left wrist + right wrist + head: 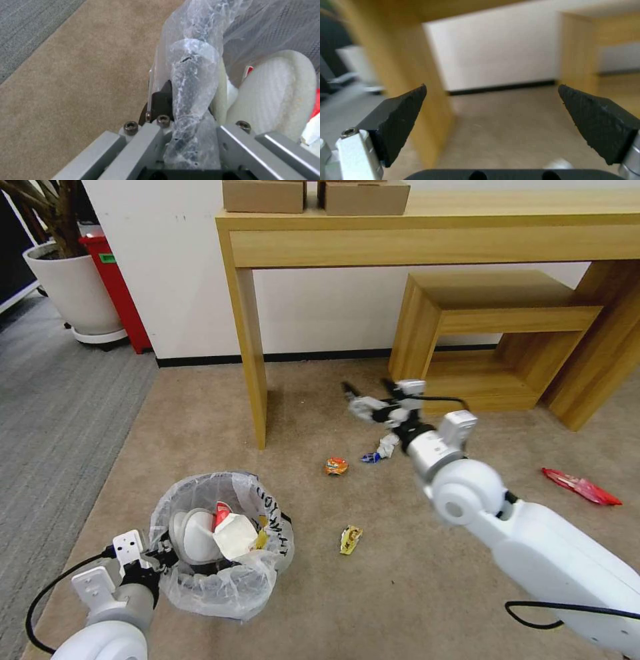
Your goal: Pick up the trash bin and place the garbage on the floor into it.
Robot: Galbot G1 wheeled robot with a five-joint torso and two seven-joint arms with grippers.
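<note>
1. Your left gripper (155, 565) is clamped on the left rim of the trash bin (220, 543). In the left wrist view the fingers are pinched on the bag-wrapped rim (190, 100).
2. The bin sits low over the floor (400, 580), the tan carpet, at the left of the head view. You cannot tell whether it is lifted or resting.
3. Inside the bin: a white slipper (190, 533), a white carton with red on it (232, 530), and a bit of yellow wrapper (261, 540). The liner carries black writing on the rim.
4. Your right gripper (369, 392) is wide open and holds nothing, with the black pads (398, 117) far apart. It hangs in the air just right of the tall table's leg (250, 360).
5. Garbage on the carpet:
   - orange wrapper (336, 466)
   - yellow wrapper (351, 539)
   - blue scrap (371, 457) touching a crumpled white tissue (387, 445)
   - red wrapper (580, 486), well apart at the right
</note>
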